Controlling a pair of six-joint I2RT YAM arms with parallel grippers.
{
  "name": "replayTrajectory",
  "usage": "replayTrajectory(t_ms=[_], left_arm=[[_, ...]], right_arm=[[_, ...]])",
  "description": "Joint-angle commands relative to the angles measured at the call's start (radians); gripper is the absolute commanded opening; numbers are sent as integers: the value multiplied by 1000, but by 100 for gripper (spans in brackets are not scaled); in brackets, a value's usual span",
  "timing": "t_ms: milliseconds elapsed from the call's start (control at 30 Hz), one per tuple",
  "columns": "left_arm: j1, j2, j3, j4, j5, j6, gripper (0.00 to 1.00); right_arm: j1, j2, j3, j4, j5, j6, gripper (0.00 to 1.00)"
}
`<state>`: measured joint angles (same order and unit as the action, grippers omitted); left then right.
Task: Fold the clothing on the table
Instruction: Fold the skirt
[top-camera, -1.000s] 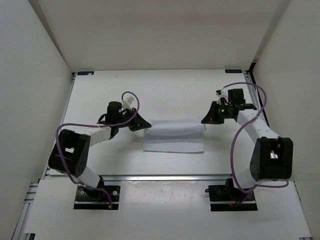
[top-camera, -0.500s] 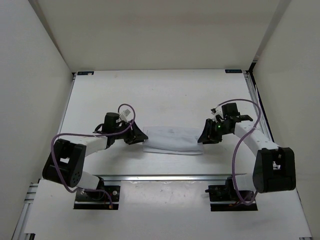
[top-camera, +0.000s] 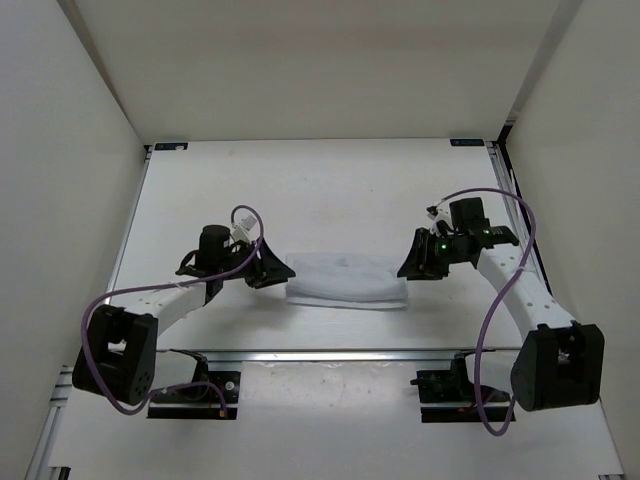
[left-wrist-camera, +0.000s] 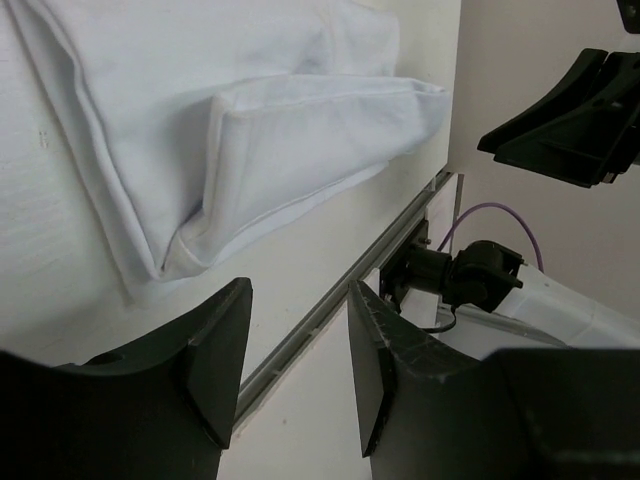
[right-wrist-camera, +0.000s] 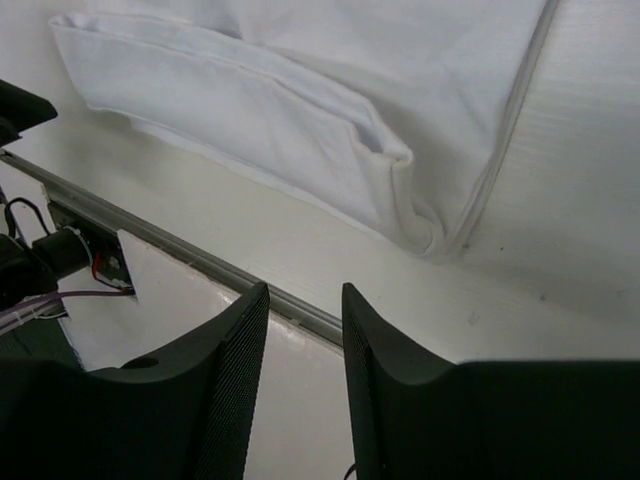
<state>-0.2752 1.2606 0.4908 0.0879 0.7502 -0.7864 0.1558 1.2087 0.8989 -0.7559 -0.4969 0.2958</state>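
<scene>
The clothing (top-camera: 346, 281) lies folded into a narrow white band on the table (top-camera: 330, 190), between the two arms. Its layered folds show in the left wrist view (left-wrist-camera: 250, 130) and in the right wrist view (right-wrist-camera: 330, 110). My left gripper (top-camera: 278, 270) stands at the band's left end, open, with nothing between its fingers (left-wrist-camera: 215, 350). My right gripper (top-camera: 410, 266) stands at the band's right end, also open and empty, its fingers (right-wrist-camera: 240, 370) clear of the cloth.
A metal rail (top-camera: 330, 354) runs along the table's near edge, with both arm bases (top-camera: 195, 392) in front of it. White walls close in the left, right and far sides. Purple cables loop over each arm.
Both grippers opened and let go of the clothing. The raised fold dropped, so the cloth now lies as a narrower band. Both arms drew slightly back toward the table's near edge.
</scene>
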Motion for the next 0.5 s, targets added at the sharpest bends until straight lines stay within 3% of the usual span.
replayTrajectory(t_ms=[0, 100, 267, 467], left_arm=[[13, 32, 60, 13, -28, 26, 53], [28, 118, 110, 39, -25, 22, 53], [28, 184, 193, 61, -71, 36, 61], [-7, 229, 226, 36, -104, 85, 58]], right_arm=[[5, 34, 9, 93, 50, 2, 41], [-32, 106, 63, 144, 20, -15, 46], [-39, 180, 118, 179, 84, -60, 47], [-45, 227, 118, 178, 87, -83, 47]])
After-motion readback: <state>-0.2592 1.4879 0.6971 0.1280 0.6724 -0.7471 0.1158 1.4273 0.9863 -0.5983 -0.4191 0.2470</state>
